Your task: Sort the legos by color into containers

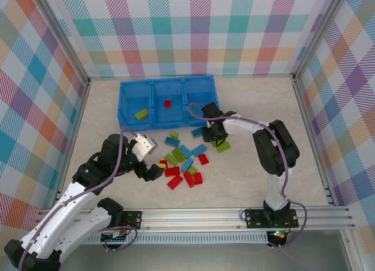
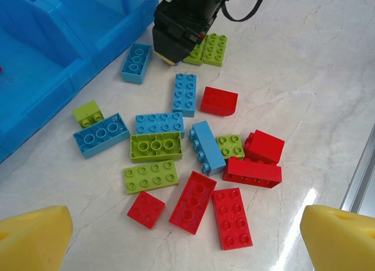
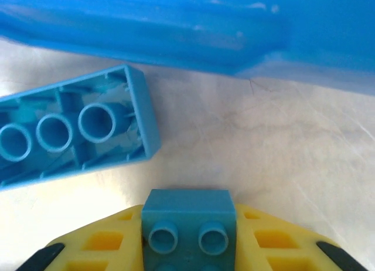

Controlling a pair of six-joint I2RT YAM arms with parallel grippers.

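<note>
The legos (image 1: 184, 162) lie in a loose pile of red, lime green and light blue bricks in front of the blue tray (image 1: 124, 107). Its left container holds a lime green brick (image 1: 141, 114) and its middle container a red brick (image 1: 167, 103). My right gripper (image 1: 212, 132) is low on the table just before the tray's right container. In the right wrist view it (image 3: 188, 247) is shut on a small light blue brick (image 3: 188, 224) between its yellow fingers (image 3: 99, 244). My left gripper (image 2: 187, 247) hovers open over red bricks (image 2: 193, 200) at the pile's near side.
An upturned light blue brick (image 3: 70, 130) lies just left of my right gripper, close to the tray wall (image 3: 176, 30). Lime green bricks (image 2: 210, 49) sit on its other side. Bare table stretches right of the pile (image 1: 275, 107). Checkered walls enclose the table.
</note>
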